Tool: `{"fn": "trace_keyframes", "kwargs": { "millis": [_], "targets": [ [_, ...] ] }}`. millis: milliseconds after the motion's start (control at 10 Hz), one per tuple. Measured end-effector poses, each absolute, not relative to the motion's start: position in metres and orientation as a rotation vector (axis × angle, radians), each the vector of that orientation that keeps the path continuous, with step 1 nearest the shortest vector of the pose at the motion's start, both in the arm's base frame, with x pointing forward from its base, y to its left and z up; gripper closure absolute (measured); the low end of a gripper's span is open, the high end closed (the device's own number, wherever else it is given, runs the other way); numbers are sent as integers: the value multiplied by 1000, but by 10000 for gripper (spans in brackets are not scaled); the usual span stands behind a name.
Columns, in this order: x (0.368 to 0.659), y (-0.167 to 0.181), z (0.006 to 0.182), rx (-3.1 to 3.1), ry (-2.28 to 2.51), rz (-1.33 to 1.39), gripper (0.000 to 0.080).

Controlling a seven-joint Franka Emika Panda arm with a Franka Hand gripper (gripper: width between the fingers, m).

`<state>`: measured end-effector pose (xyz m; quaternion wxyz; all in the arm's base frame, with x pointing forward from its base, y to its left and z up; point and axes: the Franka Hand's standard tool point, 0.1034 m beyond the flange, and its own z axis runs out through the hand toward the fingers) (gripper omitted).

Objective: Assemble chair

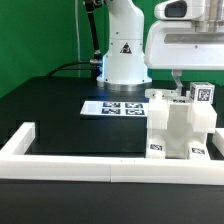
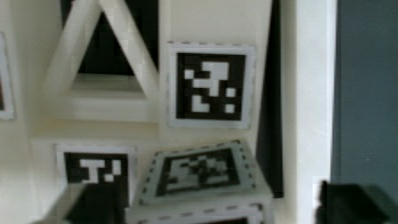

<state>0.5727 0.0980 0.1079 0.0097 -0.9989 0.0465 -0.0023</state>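
**Tool down over the chair block, fingers spread**

I'm looking at the chair point(image 1: 180, 125) standing on the exterior view's right side of the black surface point(image 1: 50, 110). It's one chunky white block of joined pieces, sitting just inside the low white rail point(image 1: 110, 172) that runs along the front and turns back at the exterior view's left. Small black-and-white tags show on its top and low on its near face.

The arm point(image 1: 185, 38) hangs over the chair from above, and its lower end comes down to the top of the block on the exterior view's right side. From this angle I can't see the fingertips clearly.

In the wrist view I've got the tool point(image 2: 210, 208) right in close. One dark finger point(image 2: 68, 207) sits at one lower corner and the other at the opposite corner, so the fingers stand well apart. Between them is a tilted white piece with a tag point(image 2: 199, 170). I see a gap beside it on at least one side, and nothing looks clamped. Beyond it a taller white face carries a bigger tag point(image 2: 214, 85), with dark openings beside it.

The marker board point(image 1: 118, 106) lies flat behind the chair, in front of the robot's white base point(image 1: 124, 55).
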Motion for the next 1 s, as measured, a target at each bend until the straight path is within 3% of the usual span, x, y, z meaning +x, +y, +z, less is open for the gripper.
{"fn": "trace_keyframes", "kwargs": {
  "millis": [100,200,600,1000],
  "targets": [
    [573,98,108,-3119,146,-7,440],
    [573,98,108,-3119,146,-7,530],
    [573,98,108,-3111,236,-6,530],
    [573,98,108,-3045,675,-1,528]
  ]
}}
